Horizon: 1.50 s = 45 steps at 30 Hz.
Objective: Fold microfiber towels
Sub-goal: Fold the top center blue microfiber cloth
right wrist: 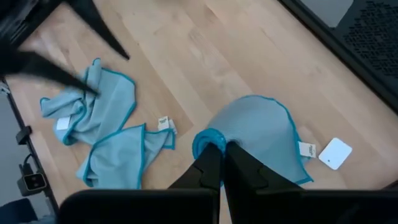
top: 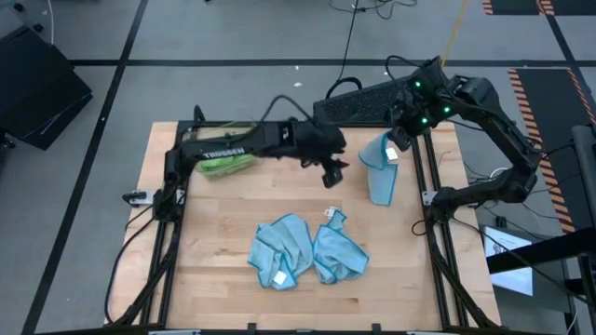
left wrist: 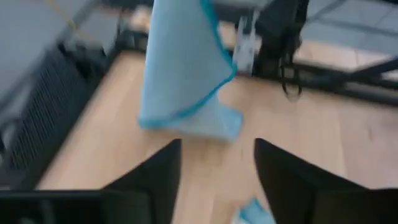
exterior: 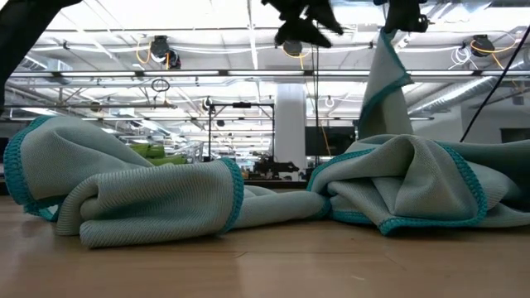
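Note:
A light blue microfiber towel (top: 382,172) hangs in a cone from my right gripper (right wrist: 219,163), which is shut on its top, over the table's far right. My left gripper (left wrist: 217,158) is open, in the air above the table just left of that towel, and touches nothing. Two more light blue towels (top: 279,251) (top: 337,249) lie crumpled side by side on the table near its front middle. A lime green towel (top: 226,165) lies at the far left, partly hidden under my left arm. My right gripper pinches a bunched, teal-hemmed part at the towel's top (right wrist: 204,140) between its two fingers. The fingers come from above, slanting down. The towel hangs below them and spreads out, and its lower end (left wrist: 214,123) rests on the table.
A black perforated panel (top: 363,100) lies along the table's far edge. Black frame rails (top: 426,200) run along the right side. A small white card (right wrist: 336,153) lies on the wood beside the hanging towel. Bare wood shows between the hanging towel and the crumpled pair.

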{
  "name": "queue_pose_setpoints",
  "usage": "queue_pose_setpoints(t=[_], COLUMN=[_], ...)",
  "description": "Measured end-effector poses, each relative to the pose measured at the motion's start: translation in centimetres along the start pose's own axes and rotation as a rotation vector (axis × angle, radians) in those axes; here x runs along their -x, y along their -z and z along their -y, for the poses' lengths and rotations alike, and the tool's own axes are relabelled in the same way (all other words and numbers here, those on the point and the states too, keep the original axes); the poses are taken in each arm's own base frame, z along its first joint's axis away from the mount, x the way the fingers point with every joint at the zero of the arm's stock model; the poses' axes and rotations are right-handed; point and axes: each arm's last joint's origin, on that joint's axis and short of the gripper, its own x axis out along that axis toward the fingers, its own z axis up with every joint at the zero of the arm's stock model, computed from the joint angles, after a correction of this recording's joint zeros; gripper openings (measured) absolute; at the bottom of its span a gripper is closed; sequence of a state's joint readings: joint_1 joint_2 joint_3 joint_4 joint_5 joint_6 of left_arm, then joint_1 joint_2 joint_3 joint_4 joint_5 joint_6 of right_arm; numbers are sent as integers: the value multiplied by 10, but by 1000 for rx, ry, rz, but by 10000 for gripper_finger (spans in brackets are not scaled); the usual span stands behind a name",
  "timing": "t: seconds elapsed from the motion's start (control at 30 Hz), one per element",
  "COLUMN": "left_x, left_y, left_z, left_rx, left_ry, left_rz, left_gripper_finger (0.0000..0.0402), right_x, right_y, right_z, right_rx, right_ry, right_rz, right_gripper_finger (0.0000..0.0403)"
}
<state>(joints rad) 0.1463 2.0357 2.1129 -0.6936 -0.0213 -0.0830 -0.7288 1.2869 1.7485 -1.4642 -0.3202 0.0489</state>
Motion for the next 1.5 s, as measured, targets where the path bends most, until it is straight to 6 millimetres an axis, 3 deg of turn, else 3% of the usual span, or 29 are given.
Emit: queue_pose_setpoints(t=[0.17, 0.33, 0.6, 0.73, 0.9, 1.17, 1.33, 1.5], left_x=[-16, -33, -55, -60, -67, -70, -87, -90], left_y=[-1, 12, 56, 62, 72, 72, 80, 81], left_z=[32, 56, 70, 66, 47, 19, 2, 7], left_rx=[-115, -173, -176, -99, -11, 289, 342, 276], left_ry=[-60, -142, -315, -329, -485, -417, -385, -360], left_rz=[231, 438, 393, 401, 369, 381, 359, 342], left_gripper_finger=[270, 305, 312, 312, 313, 316, 335, 330], right_x=[-2, -7, -16, -29, -58, -100, -108, -108], right_y=[-1, -4, -16, -29, -44, -57, -60, -60], right_z=[0, 1, 3, 8, 10, 19, 18, 19], right_rx=[-23, -54, -130, -247, -336, -362, -355, -347], right_ry=[-34, -47, -34, -28, -97, -150, -174, -174], right_rz=[-14, -29, 2, 10, -76, -234, -254, -246], right_gripper_finger=[0, 0, 0, 0, 0, 0, 0, 0])
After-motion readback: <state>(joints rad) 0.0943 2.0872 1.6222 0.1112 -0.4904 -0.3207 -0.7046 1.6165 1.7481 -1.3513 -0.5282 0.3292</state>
